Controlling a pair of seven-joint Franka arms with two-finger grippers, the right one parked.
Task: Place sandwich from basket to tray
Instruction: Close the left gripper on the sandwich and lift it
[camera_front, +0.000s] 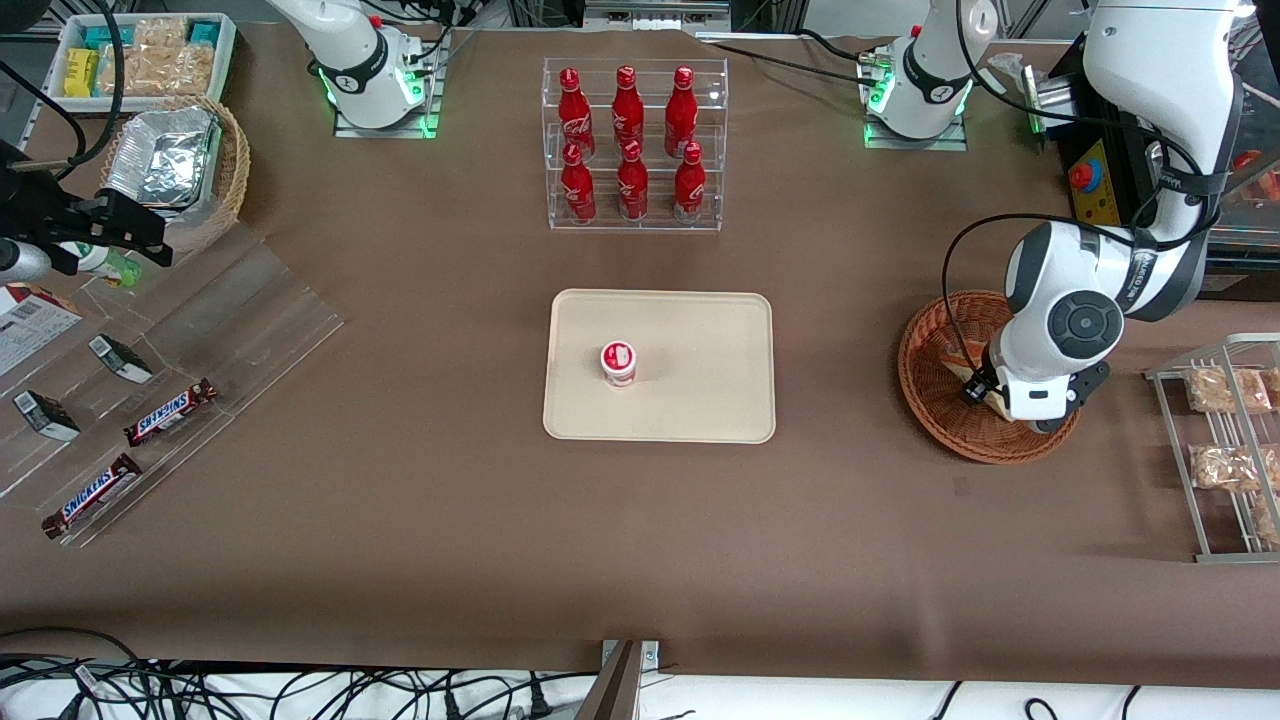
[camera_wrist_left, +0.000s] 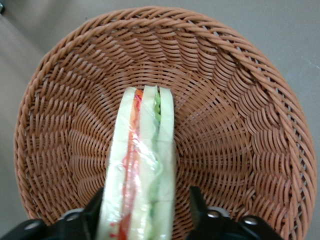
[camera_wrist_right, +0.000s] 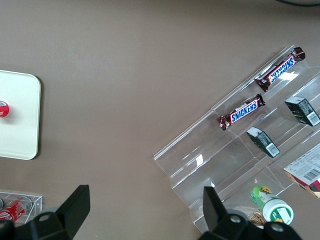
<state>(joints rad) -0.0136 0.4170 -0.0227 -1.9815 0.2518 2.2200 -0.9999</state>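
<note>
The sandwich (camera_wrist_left: 142, 165) stands on edge in the round reddish-brown wicker basket (camera_wrist_left: 240, 125), its green and red filling layers showing between pale bread slices. My left gripper (camera_wrist_left: 146, 200) is down inside the basket (camera_front: 930, 400), open, with one finger on each side of the sandwich. One finger lies against the wrap; the other finger (camera_wrist_left: 197, 202) stands a little apart from it. In the front view the arm's wrist covers most of the sandwich (camera_front: 962, 372). The cream tray (camera_front: 700, 400) lies at the table's middle, toward the parked arm from the basket.
A small white cup with a red lid (camera_front: 618, 362) stands on the tray. A clear rack of red bottles (camera_front: 633, 145) is farther from the front camera than the tray. A wire rack with snack packs (camera_front: 1225, 450) lies beside the basket, at the working arm's end.
</note>
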